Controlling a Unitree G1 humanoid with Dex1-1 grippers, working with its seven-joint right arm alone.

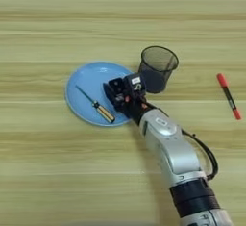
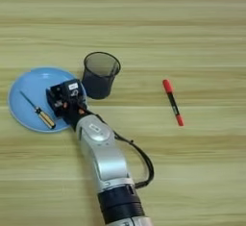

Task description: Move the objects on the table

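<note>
gripper (image 1: 111,95): over plate's right edge, finger gap unreadable, can't tell
screwdriver (image 1: 96,106): lying on blue plate (image 1: 81,83), just left of gripper
plate: right rim hidden by gripper
mesh cup (image 1: 157,69): upright, beside plate
red marker (image 1: 228,96): on table (image 1: 48,172), well apart

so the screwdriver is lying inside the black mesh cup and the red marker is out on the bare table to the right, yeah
Not quite. The screwdriver lies on the blue plate, left of the black mesh cup, not inside it; the left eye view shows this clearly. The red marker does lie on the bare table to the right.
</note>
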